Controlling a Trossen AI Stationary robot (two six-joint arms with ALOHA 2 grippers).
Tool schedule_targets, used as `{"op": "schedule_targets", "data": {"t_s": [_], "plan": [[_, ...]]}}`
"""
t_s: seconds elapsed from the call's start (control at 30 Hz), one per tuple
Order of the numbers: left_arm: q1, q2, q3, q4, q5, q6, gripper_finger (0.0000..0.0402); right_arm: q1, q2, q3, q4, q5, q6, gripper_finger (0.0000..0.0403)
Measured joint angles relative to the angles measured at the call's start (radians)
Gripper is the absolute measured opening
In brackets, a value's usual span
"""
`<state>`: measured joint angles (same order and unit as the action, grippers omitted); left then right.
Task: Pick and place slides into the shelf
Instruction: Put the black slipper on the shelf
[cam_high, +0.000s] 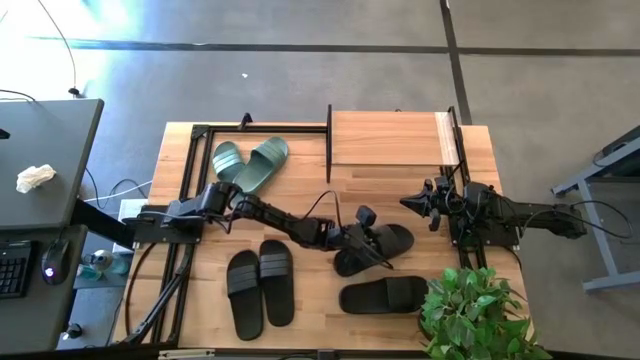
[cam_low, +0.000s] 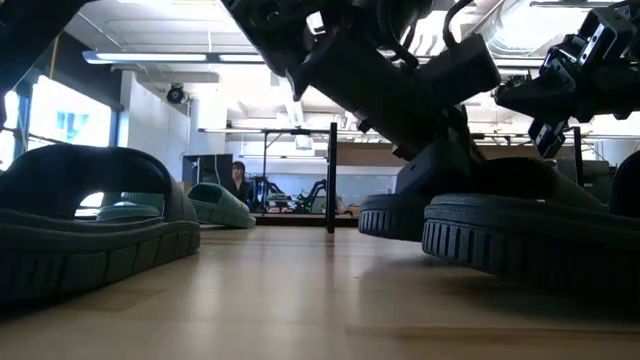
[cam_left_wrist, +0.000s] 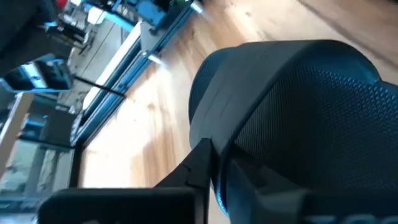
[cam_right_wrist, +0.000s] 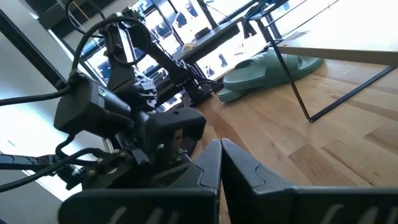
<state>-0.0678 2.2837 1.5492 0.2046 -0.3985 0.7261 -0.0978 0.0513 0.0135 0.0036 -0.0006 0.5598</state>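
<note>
Shelf (cam_high: 385, 138) holds nothing — green slides (cam_high: 250, 163) lie beside it.

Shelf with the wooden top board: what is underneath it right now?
The top board covers that space from above. The right wrist view shows only bare tabletop under its near edge; the rest is out of sight.

Two dark jointed arms, black looping cables, boxy wrist housings, flat black fingers (cam_right_wrist: 221, 165), possibly matte plastic
</note>
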Motion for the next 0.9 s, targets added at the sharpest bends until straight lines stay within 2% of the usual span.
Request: {"op": "schedule_targets", "data": {"t_s": [0.17, 0.33, 0.67, 0.9], "plan": [[-0.032, -0.022, 0.081, -0.116, -0.083, -0.017, 0.0011, 0.000, 0.000, 0.000, 0.003, 0.000, 0.000, 0.0000], [-0.061, -0.041, 0.210, -0.328, -0.120, -0.029, 0.0006, 0.000, -0.002, 0.000, 0.014, 0.000, 0.000, 0.0000], [-0.062, -0.041, 0.473, -0.925, -0.183, -0.136, 0.0003, 0.000, -0.002, 0.000, 0.058, 0.000, 0.026, 0.0000], [-0.065, -0.041, 0.635, -1.179, -0.242, -0.233, 0.0002, 0.000, -0.002, 0.000, 0.144, 0.000, 0.026, 0.0000]]}}
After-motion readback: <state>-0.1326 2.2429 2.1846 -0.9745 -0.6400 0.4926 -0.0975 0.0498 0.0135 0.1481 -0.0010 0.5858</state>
